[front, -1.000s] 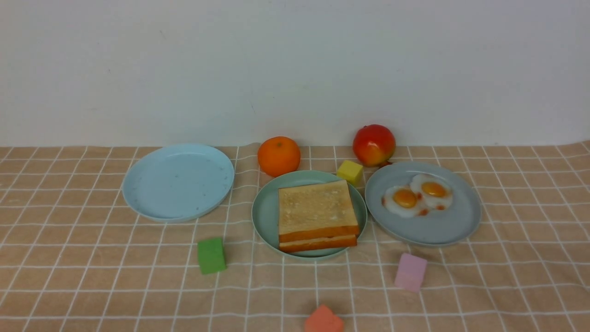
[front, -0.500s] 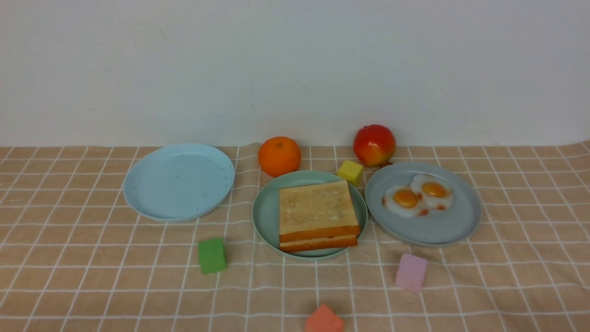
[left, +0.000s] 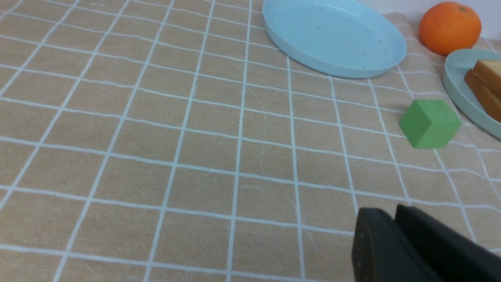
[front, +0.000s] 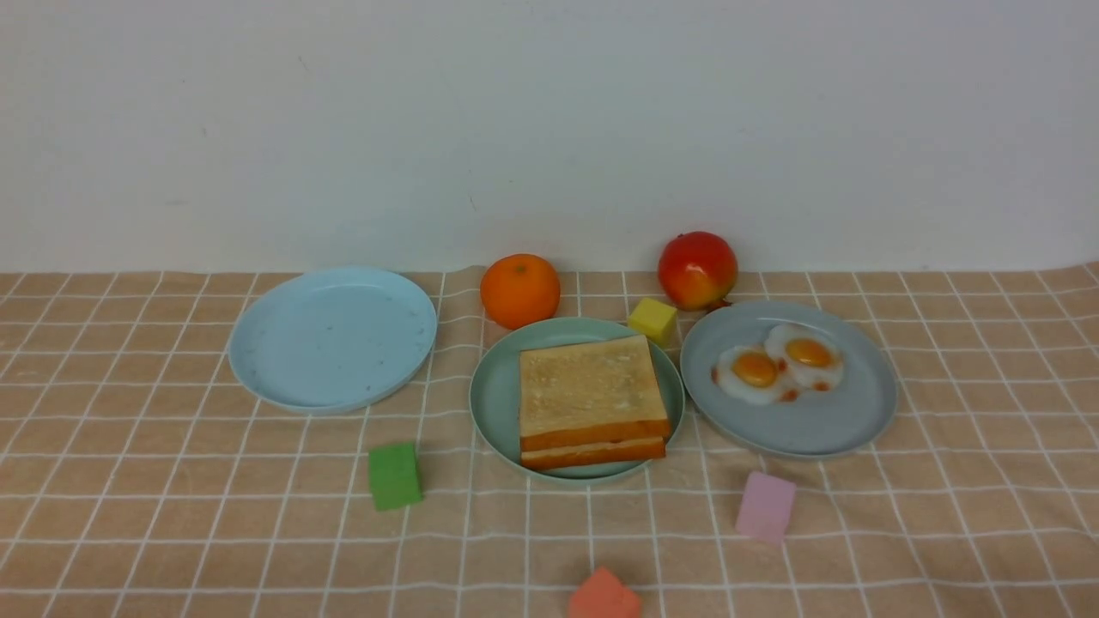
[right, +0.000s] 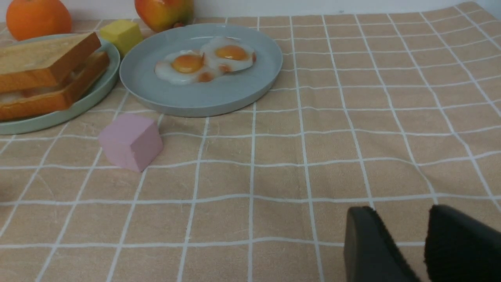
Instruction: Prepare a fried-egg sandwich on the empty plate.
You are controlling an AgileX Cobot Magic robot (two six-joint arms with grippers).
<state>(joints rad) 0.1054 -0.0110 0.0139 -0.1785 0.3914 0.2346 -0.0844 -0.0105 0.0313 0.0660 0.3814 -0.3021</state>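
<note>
Two tan toast slices with orange-brown crust lie stacked on the mint-green plate at the table's middle. From the right wrist view a pale sliver shows between the toast slices; I cannot tell what it is. Neither gripper appears in the front view. My left gripper hovers over bare cloth, well short of the plate, its fingers together with nothing between them. My right gripper stands open and empty over the cloth, far from the plate.
A grey-blue plate on the right holds a joined pair of fried eggs. A pale blue plate sits left. An orange, an apple and yellow, green, pink and red-orange blocks surround them.
</note>
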